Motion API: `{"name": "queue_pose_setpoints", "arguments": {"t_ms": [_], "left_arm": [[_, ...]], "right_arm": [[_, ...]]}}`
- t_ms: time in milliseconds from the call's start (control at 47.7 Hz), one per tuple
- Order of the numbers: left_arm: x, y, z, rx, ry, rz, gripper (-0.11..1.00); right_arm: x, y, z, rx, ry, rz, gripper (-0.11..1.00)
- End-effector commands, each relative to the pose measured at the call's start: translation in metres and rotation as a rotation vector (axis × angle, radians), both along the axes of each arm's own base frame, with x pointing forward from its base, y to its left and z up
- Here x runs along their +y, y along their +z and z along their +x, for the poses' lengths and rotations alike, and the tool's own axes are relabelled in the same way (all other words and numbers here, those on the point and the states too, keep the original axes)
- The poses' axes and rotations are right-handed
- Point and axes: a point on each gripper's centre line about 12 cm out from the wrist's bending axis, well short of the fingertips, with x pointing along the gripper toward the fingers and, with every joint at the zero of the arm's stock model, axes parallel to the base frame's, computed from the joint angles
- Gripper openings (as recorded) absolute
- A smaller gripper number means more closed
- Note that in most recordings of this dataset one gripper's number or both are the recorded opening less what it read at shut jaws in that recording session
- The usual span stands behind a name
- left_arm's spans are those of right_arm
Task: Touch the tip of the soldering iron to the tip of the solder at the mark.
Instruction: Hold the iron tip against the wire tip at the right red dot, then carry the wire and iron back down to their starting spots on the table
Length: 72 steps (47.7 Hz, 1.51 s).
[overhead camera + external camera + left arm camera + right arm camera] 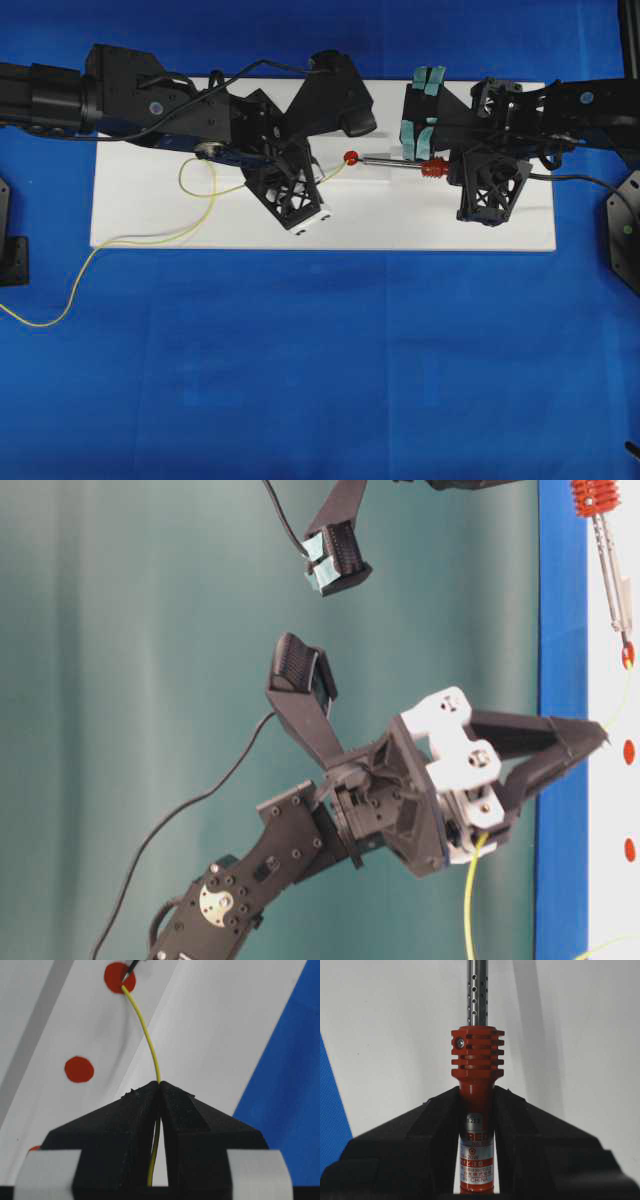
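Note:
The soldering iron (477, 1055) has a red ribbed collar and a silver shaft (385, 158), and my right gripper (476, 1092) is shut on its red handle. The solder (145, 1030), a thin yellow wire, runs out of my left gripper (159, 1085), which is shut on it. The wire's end lies on a red mark (120, 977), where the iron's dark tip (131, 966) meets it. From overhead, the left gripper (318, 178) sits just left of the mark (350, 158) and the right gripper (447, 168) to its right. The solder's loose length (200, 185) loops leftward.
A white board (200, 225) lies on blue cloth (320, 360). More red marks (79, 1069) dot the board in a row. The iron's black cord (590, 182) trails right. The solder tail (60, 300) runs off the board onto the cloth.

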Motion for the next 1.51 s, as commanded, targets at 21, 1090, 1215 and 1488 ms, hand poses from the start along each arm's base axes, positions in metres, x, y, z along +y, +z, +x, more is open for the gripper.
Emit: {"name": "queue_pose_setpoints", "arguments": {"t_ms": [21, 1090, 1215, 1488], "left_arm": [[-0.001, 0.034, -0.007, -0.079, -0.004, 0.011, 0.02], [-0.039, 0.070, -0.111, -0.302, -0.048, -0.012, 0.02], [-0.041, 0.071, -0.119, -0.335, -0.055, -0.013, 0.02], [-0.045, 0.075, -0.132, -0.433, -0.068, -0.011, 0.02]], "right_arm": [[-0.001, 0.010, 0.004, -0.036, -0.002, -0.009, 0.08], [0.007, 0.059, -0.043, -0.268, -0.027, -0.070, 0.08], [0.011, 0.068, -0.063, -0.343, -0.060, -0.068, 0.08], [0.016, 0.067, -0.082, -0.415, -0.116, -0.045, 0.08]]}}
